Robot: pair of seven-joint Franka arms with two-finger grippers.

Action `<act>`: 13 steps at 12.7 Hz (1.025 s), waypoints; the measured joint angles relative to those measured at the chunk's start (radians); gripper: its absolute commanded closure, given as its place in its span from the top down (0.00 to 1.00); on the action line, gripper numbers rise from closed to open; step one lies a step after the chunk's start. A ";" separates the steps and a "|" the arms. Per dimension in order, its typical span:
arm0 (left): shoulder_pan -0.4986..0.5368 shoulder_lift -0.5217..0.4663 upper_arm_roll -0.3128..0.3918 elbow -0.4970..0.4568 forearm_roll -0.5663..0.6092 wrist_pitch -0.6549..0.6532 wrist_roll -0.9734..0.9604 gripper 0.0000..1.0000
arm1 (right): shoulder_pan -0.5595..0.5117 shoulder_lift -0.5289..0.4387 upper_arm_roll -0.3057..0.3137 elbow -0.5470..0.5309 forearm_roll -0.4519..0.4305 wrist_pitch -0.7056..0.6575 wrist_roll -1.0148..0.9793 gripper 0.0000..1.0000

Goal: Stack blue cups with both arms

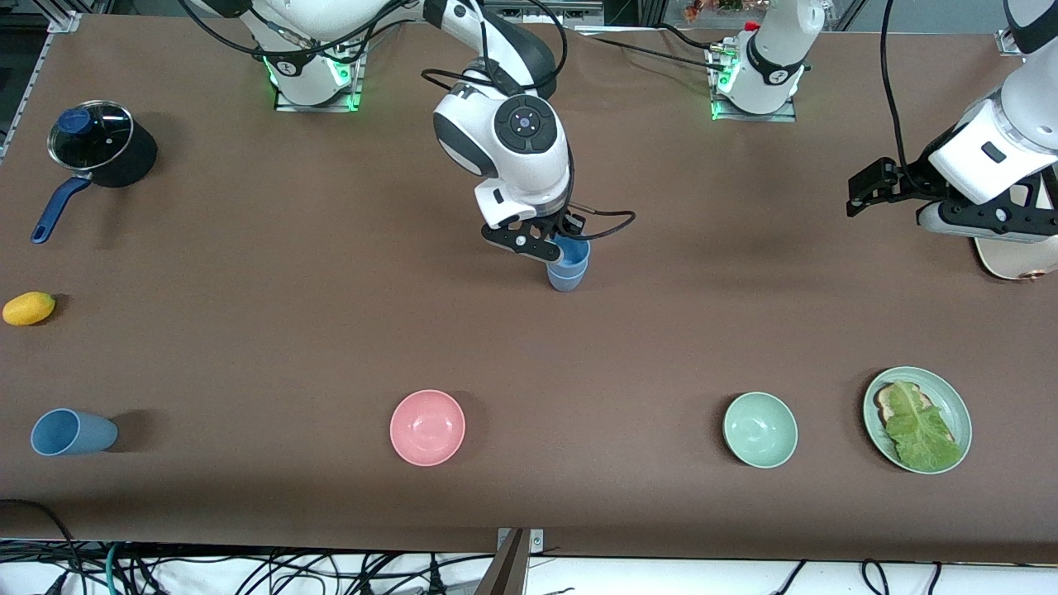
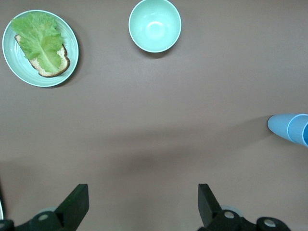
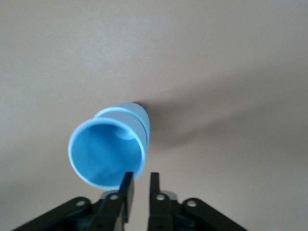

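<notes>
Right hand (image 1: 552, 245) over mid-table (image 1: 331, 347), fingers nearly closed beside the rim of the nested blue cups (image 1: 568, 266), apparently just seated; left hand (image 2: 143, 207) spread, waiting; third blue cup (image 1: 73, 432) lies tipped, well apart toward the right arm's end.

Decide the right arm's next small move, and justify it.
Probably open and lift away: the right gripper is opening at the rim of the upper matte blue plastic cup, already nested in another standing cup. A third blue cup lies tipped near the table's front edge.
</notes>
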 measured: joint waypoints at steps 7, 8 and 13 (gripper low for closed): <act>0.000 0.000 -0.001 0.000 0.000 0.000 0.000 1.00 | -0.114 -0.014 -0.005 0.030 -0.001 -0.090 -0.201 0.79; 0.000 0.000 -0.002 0.000 0.000 0.000 0.000 1.00 | -0.156 -0.028 -0.006 0.037 0.008 -0.135 -0.288 0.87; -0.001 0.000 -0.008 0.000 0.000 0.000 0.000 1.00 | -0.412 -0.173 -0.011 0.032 0.068 -0.335 -0.692 0.99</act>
